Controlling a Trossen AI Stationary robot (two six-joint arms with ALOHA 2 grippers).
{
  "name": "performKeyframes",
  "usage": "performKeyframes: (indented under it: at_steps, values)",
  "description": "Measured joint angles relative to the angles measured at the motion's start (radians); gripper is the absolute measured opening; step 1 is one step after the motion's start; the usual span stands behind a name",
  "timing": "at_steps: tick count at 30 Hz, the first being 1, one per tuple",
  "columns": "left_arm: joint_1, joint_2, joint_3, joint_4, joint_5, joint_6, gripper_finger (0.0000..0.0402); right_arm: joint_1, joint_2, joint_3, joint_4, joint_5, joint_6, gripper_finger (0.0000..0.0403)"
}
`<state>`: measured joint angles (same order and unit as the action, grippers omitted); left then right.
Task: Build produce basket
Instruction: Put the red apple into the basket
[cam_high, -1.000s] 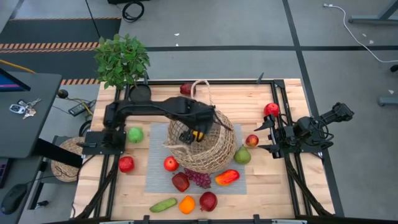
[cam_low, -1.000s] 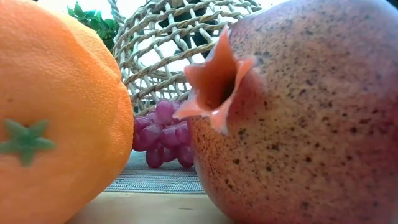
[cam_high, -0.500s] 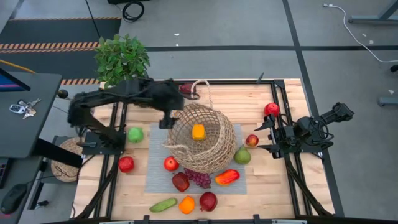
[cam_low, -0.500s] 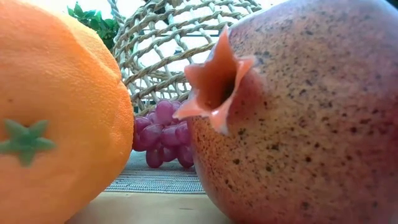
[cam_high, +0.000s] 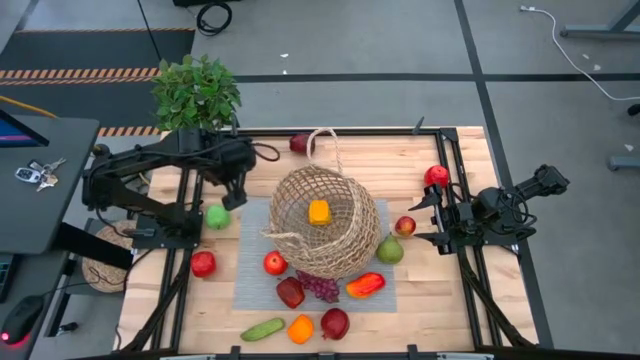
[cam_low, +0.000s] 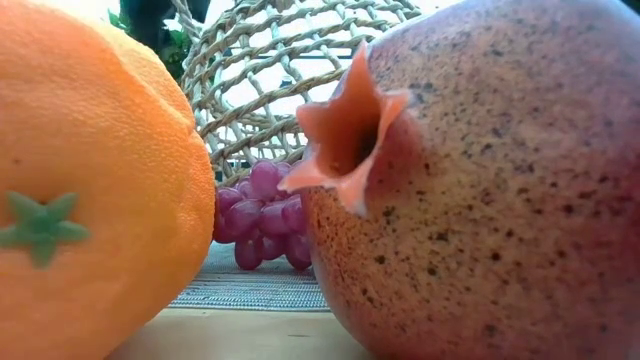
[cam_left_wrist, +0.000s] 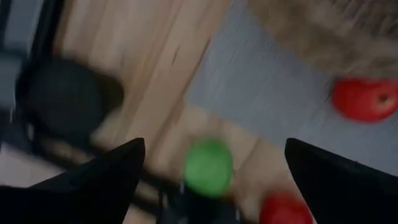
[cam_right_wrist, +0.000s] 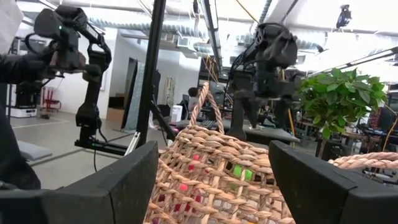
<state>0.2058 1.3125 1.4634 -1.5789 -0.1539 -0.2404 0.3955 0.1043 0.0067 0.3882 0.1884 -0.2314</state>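
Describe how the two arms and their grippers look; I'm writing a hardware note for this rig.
Both arms are dark, nearly black, built from slim jointed segments mounted at the table's side edges. The left gripper and right gripper each carry two flat, wedge-shaped black fingers, plain and unmarked in the wrist views. Dark cables run along the right arm near its base. No coloured markings are visible.

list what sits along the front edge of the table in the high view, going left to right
green cucumber → orange → dark red pomegranate
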Motion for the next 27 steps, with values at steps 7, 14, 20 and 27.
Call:
performKeyframes:
  at_steps: [7,14,20,27]
  values:
    - [-0.082,-0.034,-0.143,0.008,0.150,-0.068,0.0393,0.000,0.000,0.000,0.000,0.000,0.000,0.0310]
    - [-0.231,-0.048,-0.316,0.022,0.272,-0.171,0.0393,0.000,0.000,0.000,0.001,0.000,0.000,0.0310]
    - [-0.398,-0.049,-0.352,0.033,0.342,-0.317,0.0382,0.000,0.000,0.000,0.002,0.000,0.000,0.0310]
    - [-0.604,-0.060,-0.353,0.100,0.283,-0.535,0.0375,0.000,0.000,0.000,0.002,0.000,0.000,0.0310]
